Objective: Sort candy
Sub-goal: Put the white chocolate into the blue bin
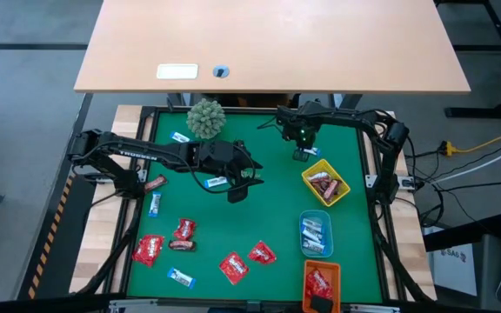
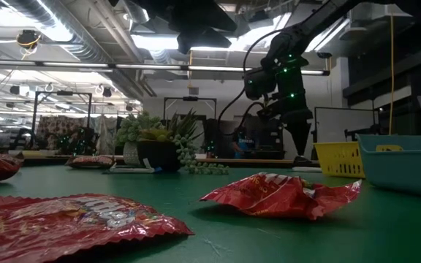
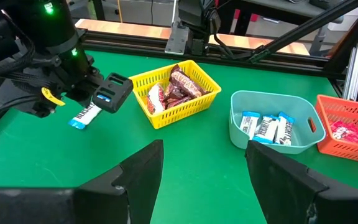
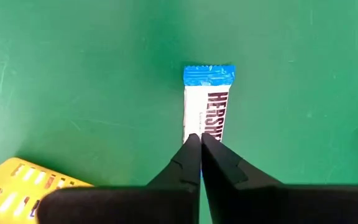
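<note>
Both right jaws shut above blue-and-white candy [image 4: 208, 102]

blue-and-white bar [image 4: 207, 102] near end hidden behind right end effector [image 4: 201, 140]; yellow tray [image 1: 322, 287] cut off.

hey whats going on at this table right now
A two-armed robot is sorting candy into trays. The right tool is shut above a blue-and-white bar lying on the green mat beside the yellow tray. The left tool hangs open over the middle of the mat, holding nothing. Several red packets are still unsorted.
</note>
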Action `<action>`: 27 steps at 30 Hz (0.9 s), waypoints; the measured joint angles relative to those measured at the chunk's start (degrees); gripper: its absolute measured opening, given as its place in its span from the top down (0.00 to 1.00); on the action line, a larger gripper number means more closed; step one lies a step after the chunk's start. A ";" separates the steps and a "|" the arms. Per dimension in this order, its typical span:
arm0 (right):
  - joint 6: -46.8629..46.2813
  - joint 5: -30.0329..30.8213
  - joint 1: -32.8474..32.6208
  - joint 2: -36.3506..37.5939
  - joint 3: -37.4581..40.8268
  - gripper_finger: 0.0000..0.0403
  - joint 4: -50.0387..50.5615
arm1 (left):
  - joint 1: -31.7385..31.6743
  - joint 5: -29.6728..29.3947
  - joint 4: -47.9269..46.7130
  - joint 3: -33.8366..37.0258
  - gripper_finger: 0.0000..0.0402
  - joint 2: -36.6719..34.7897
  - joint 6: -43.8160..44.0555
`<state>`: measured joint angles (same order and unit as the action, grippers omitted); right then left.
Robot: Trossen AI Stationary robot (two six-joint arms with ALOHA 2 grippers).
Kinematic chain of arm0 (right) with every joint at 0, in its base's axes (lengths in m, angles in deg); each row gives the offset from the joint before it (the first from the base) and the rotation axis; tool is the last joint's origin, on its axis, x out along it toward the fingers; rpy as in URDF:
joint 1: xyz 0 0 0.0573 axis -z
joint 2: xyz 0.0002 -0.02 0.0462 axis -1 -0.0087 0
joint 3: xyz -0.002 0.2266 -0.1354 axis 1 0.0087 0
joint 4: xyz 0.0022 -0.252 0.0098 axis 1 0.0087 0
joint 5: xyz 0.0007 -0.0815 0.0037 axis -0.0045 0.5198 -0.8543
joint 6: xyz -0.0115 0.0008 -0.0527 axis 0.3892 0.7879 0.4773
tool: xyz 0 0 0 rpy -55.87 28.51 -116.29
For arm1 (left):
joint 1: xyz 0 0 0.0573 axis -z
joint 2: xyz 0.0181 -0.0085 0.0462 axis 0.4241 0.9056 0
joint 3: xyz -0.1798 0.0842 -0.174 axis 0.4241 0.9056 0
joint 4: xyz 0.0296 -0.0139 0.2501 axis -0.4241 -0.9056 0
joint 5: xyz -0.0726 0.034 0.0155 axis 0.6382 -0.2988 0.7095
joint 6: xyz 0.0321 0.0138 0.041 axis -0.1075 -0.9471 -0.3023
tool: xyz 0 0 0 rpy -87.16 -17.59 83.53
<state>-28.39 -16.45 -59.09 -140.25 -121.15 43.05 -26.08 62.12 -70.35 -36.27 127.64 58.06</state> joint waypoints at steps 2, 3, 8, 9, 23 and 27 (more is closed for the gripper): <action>-0.43 -0.51 0.00 0.00 0.00 0.92 0.15 | 0.00 0.00 0.00 0.00 0.44 0.00 0.00; -1.15 -0.65 0.00 0.00 0.00 0.89 0.22 | -0.01 0.00 0.00 0.00 0.44 0.00 0.00; -3.46 -0.92 0.00 0.00 0.00 0.67 0.03 | 0.02 0.00 -0.02 0.00 0.44 0.00 0.00; -3.50 -0.92 0.00 0.00 0.05 0.62 -0.26 | 0.00 0.00 -0.02 0.00 0.44 0.00 0.00; -3.86 2.10 0.00 -4.64 1.57 0.32 -3.24 | 0.02 0.02 0.02 0.00 0.44 0.00 -0.33; -3.80 5.44 -0.09 -6.48 1.40 0.33 -3.35 | 0.02 0.02 0.00 0.00 0.44 0.00 -0.31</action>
<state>-32.18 -11.01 -59.18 -146.73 -119.75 39.70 -26.07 62.14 -70.35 -36.27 127.64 57.75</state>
